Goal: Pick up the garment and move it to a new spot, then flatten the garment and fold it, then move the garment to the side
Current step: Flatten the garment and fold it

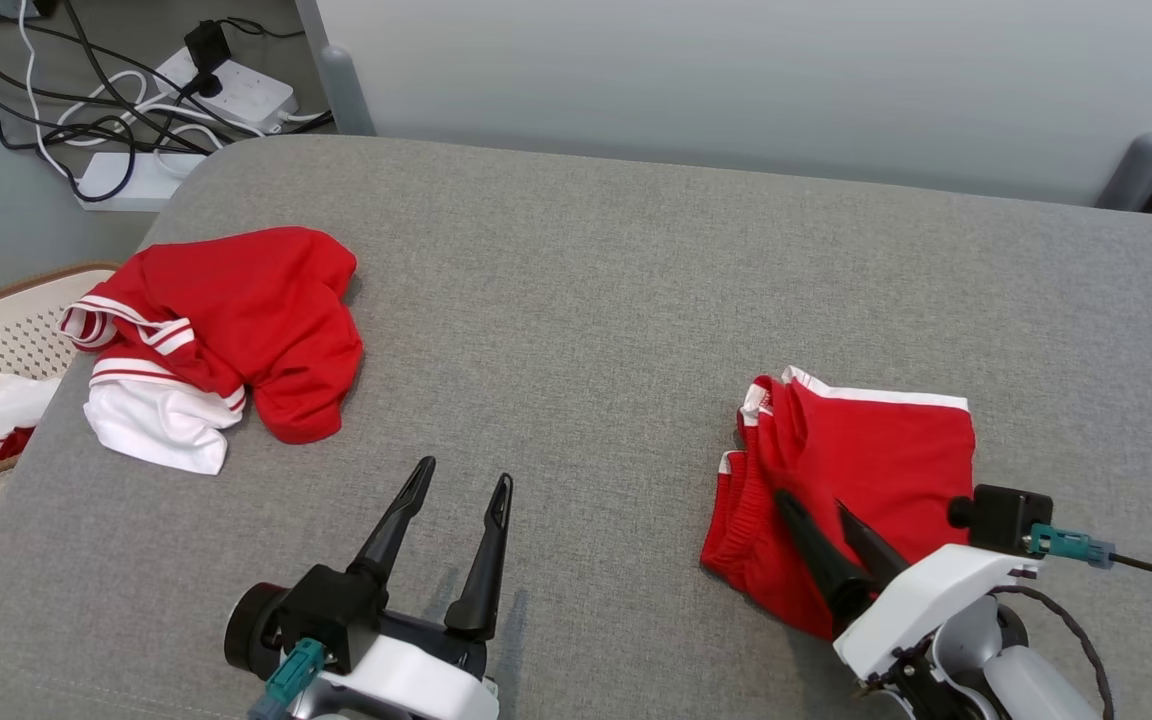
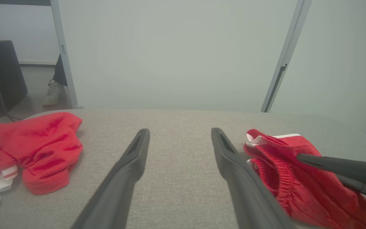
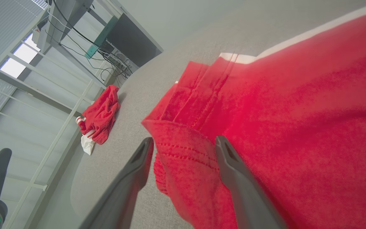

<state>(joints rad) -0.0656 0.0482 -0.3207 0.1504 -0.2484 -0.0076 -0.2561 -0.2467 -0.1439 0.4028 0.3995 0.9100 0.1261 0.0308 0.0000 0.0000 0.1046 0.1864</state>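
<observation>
- At the near right of the table (image 1: pixel 586 300), the right gripper (image 1: pixel 811 502), jaws apart, sat astride the waistband fold of the shorts (image 1: pixel 876 450); the left gripper (image 1: pixel 466 478) was spread over bare cloth.
- Risk: a finger snagging that fold on withdrawal would drag the shorts undone.
- Waistband faced left; long axis ran roughly near to far.

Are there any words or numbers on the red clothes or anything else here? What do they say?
There are no words, numbers or signs that can be read in any view.
On the folded red shorts: just white trim, no letters.
On the crumpled red and white clothes: just white stripes, no letters.
On the white power strip on the floor: any marking is too small to read.
</observation>
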